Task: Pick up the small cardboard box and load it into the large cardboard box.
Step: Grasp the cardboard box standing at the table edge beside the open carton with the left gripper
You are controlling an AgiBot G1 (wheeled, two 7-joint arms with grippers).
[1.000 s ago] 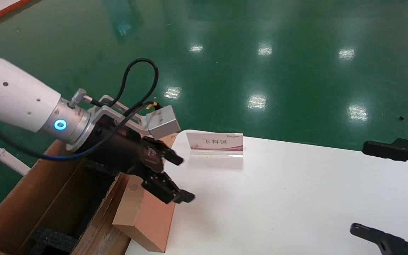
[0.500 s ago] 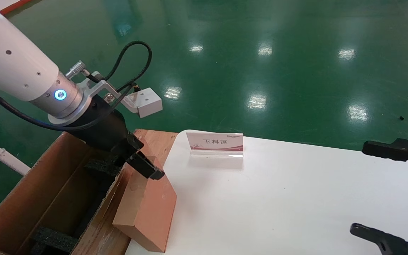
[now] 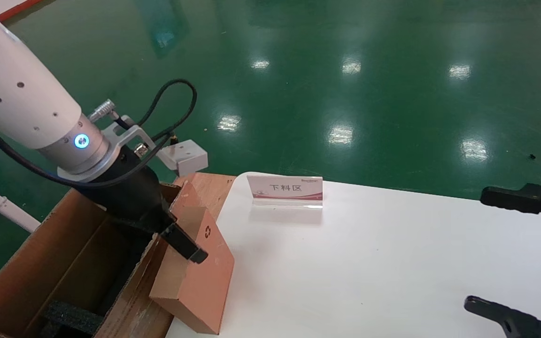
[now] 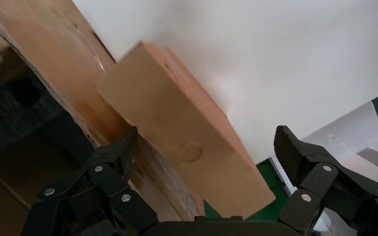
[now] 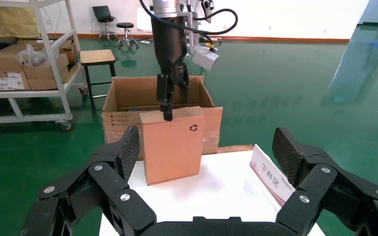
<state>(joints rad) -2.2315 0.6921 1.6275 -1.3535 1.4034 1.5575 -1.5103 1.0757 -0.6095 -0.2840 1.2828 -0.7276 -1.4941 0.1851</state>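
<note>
brown cardboard fills the left of the scene, and the left gripper (image 3: 176, 234) is right down at the small cardboard box (image 3: 195, 277). its black fingers (image 4: 113, 157) are spread wide in the left wrist view, one on each side of the box's paler narrow top edge, with clear space showing between each pad and the cardboard. from the head view one finger tip (image 3: 190, 249) lies across the upper part of the broad face, just below the little black recycling symbol (image 3: 207, 230); whether it actually touches the face i cannot tell. nothing is clamped.

the small cardboard box stands on its narrow edge at the near left corner of the white table (image 3: 392, 263), upright, beside the large cardboard box (image 3: 64, 263). the right wrist view shows it upright-looking from the far side, symbol near the top corner, with the left gripper coming at it from above.

the left arm (image 3: 21, 103) slopes down from the upper left, white forearm, silver wrist ring with a glowing blue light, a black cable looping over it, gripper pointing down and to the right.

the large cardboard box sits on a wooden surface (image 3: 345, 70) just left of the table, flaps open, black foam padding (image 3: 71, 317) inside.

a small white and red sign (image 3: 284, 190) stands at the far side of the table.

the right gripper (image 3: 510, 253) is parked at the right edge of the table, fingers wide apart, holding nothing.
</note>
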